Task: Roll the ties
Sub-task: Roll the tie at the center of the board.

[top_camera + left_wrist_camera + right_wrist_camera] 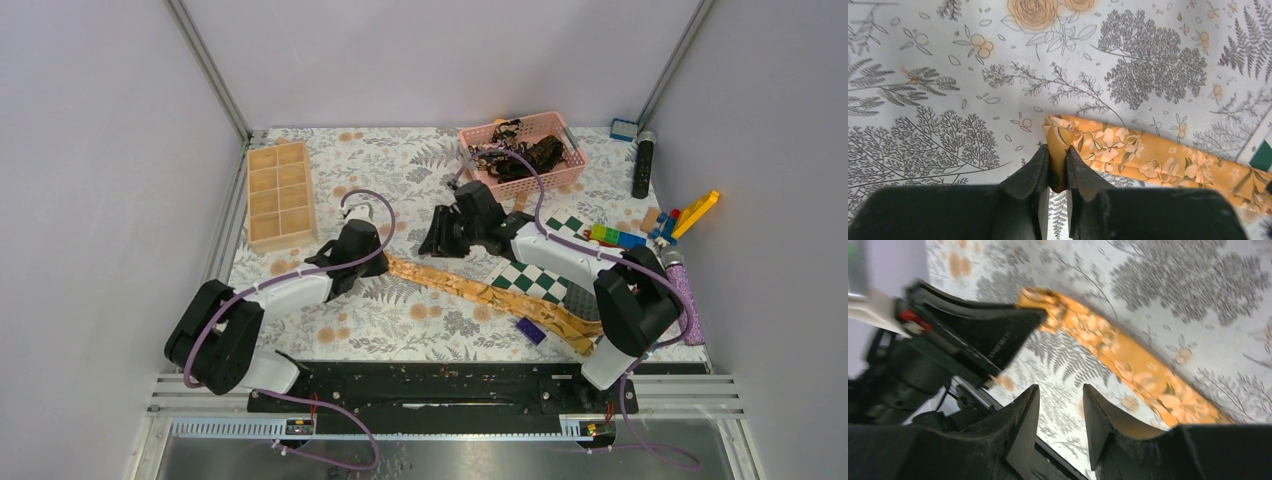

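Your left gripper (pixel 1057 150) is clenched on the narrow end of the golden tie (pixel 1148 155), which runs toward four o'clock across the desk (pixel 420 335), while your right gripper (pixel 1060 397) hovers released at two o'clock.

left tool (pixel 1057 150) — clamped on tie (pixel 1148 155); right tool (pixel 1060 390) — fingers apart, arm stretched leftward

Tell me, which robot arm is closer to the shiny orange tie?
Left. The left fingers are pinching the golden tie at its folded end. The right fingers hang open beside the tie and do not touch it.
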